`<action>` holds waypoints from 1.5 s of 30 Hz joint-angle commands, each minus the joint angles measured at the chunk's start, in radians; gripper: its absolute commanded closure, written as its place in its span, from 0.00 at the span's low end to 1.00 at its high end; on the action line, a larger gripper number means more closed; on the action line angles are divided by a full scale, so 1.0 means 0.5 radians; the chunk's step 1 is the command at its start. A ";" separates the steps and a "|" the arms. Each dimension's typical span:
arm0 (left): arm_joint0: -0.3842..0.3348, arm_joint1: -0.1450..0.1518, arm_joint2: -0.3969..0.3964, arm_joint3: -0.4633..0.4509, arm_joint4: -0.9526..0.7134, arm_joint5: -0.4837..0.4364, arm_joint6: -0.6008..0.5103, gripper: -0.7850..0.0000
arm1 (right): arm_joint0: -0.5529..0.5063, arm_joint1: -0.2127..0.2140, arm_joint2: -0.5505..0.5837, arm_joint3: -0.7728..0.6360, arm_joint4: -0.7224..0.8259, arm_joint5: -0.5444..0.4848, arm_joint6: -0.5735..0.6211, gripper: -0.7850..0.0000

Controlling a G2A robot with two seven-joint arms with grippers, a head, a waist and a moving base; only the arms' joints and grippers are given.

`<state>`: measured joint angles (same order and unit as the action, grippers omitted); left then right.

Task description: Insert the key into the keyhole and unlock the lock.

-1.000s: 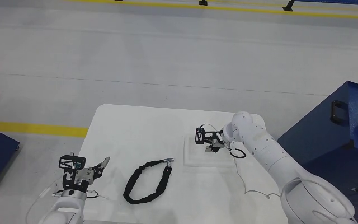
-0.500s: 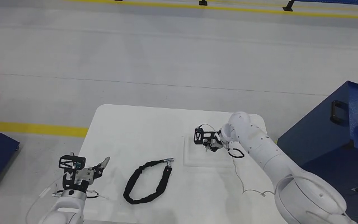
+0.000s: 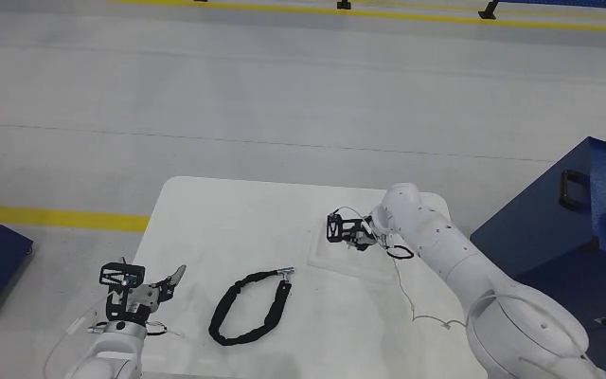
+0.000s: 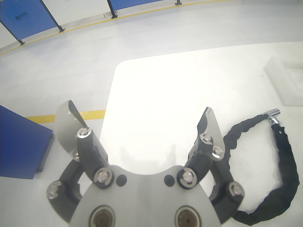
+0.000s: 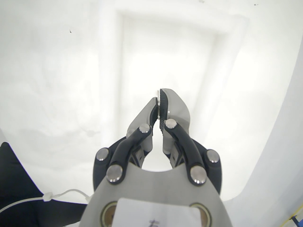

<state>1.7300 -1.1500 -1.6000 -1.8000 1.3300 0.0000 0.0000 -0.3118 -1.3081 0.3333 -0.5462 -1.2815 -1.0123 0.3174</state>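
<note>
Right gripper (image 5: 158, 99) pinches the thin key (image 5: 158, 92) above the tray (image 5: 107, 48).
Left gripper (image 4: 139, 109) hangs open, chain lock (image 4: 285, 147) just beside it, probably to steady it.

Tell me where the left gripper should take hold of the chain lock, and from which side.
Grip the chain lock on the straight black-sleeved stretch just behind its metal head, coming down from above with the open left gripper. That stretch lies flat on the table and looks narrow enough to span; holding there should steady the head.
</note>
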 commanded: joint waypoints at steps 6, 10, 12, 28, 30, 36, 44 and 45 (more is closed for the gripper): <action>0.000 0.000 0.000 0.000 0.000 0.000 0.000 0.00 | 0.012 0.043 0.026 -0.085 -0.094 0.000 -0.109 1.00; 0.000 0.000 0.000 0.000 0.000 0.000 0.000 0.00 | 0.020 0.085 0.103 -0.124 0.006 0.000 -0.204 1.00; 0.000 0.000 0.000 0.000 0.000 0.000 0.000 0.00 | 0.016 0.120 0.157 -0.142 0.114 0.000 -0.267 1.00; 0.000 0.000 0.000 0.000 0.000 0.000 0.000 0.00 | -0.509 0.679 0.739 -0.536 1.480 0.000 -0.017 1.00; 0.000 0.000 0.000 0.000 0.000 0.000 0.000 0.00 | -0.621 0.761 0.822 -0.627 1.742 0.000 0.173 1.00; 0.000 0.000 0.000 0.000 0.000 0.000 0.000 0.00 | -0.967 0.977 1.063 -0.921 2.490 0.017 0.709 1.00; 0.000 0.000 0.000 0.000 0.000 0.000 0.000 0.00 | -1.451 1.190 1.373 -1.277 3.068 0.023 1.004 1.00; 0.000 0.000 0.000 0.000 0.000 0.000 0.000 0.00 | -1.507 1.209 1.402 -1.320 3.097 0.014 0.994 1.00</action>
<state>1.7300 -1.1500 -1.6000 -1.8000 1.3300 0.0000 0.0000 -1.0298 -0.7152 1.0159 -1.1827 0.2480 -1.0030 0.8191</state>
